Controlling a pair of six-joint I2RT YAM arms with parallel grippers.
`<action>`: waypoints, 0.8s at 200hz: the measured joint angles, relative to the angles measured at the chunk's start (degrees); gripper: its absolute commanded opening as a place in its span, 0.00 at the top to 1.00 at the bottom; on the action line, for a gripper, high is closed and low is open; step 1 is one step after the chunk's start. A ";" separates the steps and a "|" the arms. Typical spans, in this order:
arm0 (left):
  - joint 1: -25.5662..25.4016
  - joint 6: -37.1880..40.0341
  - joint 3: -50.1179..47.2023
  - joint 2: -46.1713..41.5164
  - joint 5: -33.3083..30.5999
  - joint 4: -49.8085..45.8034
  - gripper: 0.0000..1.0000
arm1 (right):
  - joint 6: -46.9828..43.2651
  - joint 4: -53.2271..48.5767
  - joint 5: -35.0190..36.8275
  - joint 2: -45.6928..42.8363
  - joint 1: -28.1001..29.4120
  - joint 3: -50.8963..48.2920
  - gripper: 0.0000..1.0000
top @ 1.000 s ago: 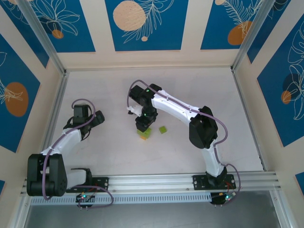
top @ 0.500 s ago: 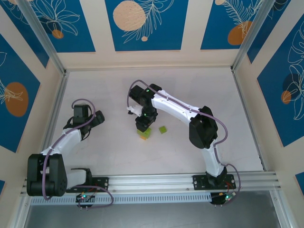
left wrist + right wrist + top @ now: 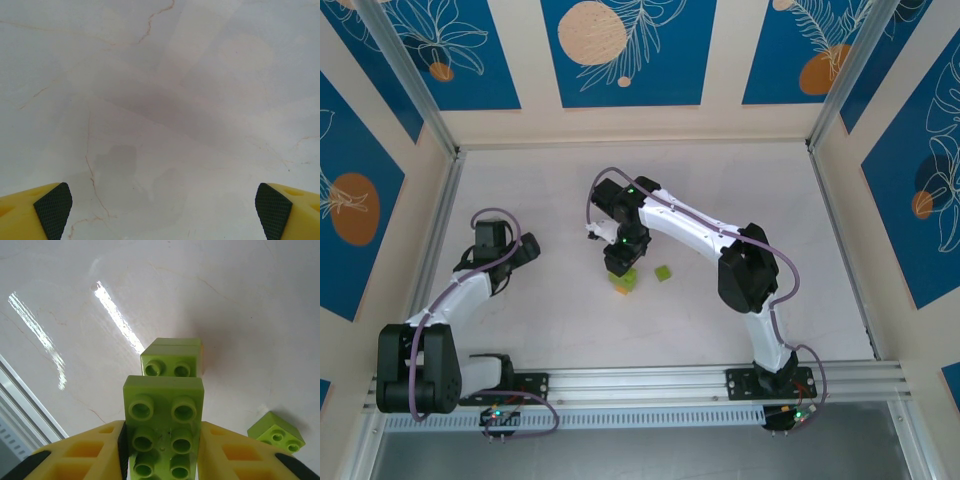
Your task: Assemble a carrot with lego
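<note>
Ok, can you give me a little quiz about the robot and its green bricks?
1. True or false: the left gripper holds a brick.
2. What is the right gripper shut on? A) a long green brick B) a red ball C) nothing
3. Fill in: the small loose green brick lies on the ___.
Key: 1 false, it is open over the bare table. 2 A. 3 table.
</note>
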 measured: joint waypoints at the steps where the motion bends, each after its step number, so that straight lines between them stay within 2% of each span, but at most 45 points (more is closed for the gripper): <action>1: 0.02 0.00 0.00 0.00 0.00 0.02 0.03 | 0.00 0.00 0.00 0.00 0.00 0.00 0.63; 160: 0.02 0.00 -0.02 0.00 0.00 0.02 0.03 | -0.22 -0.46 -0.57 0.11 0.39 -0.09 0.62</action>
